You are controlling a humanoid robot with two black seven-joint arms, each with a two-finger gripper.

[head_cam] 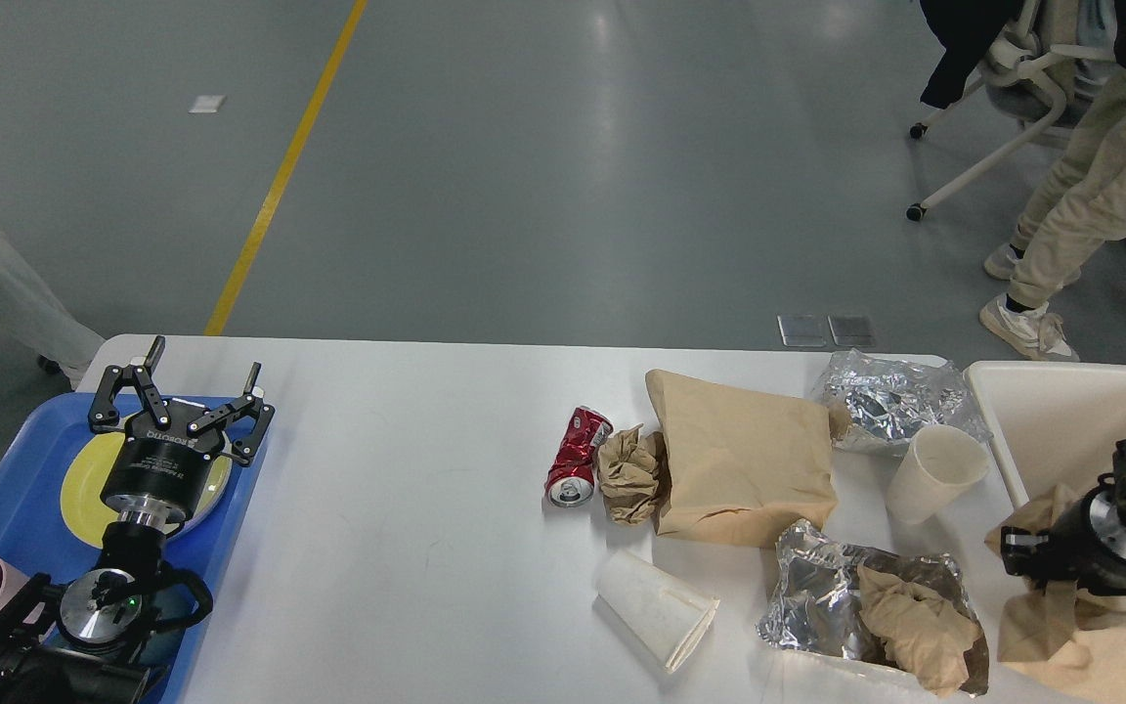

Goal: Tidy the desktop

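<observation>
We are barely starting: the table (407, 548) is carrying a crushed can (578, 456), paper bag (744, 460), foil (890, 399) and cups. Left gripper (180, 396) fingers are spreading over the tray (6, 489); right gripper (1013, 557) fingers we cannot tell.

you can read one marking only: "robotiq", upside down, on the left gripper (178, 403) body above the yellow plate (86, 489). print on the red can (578, 456) is illegible.
</observation>
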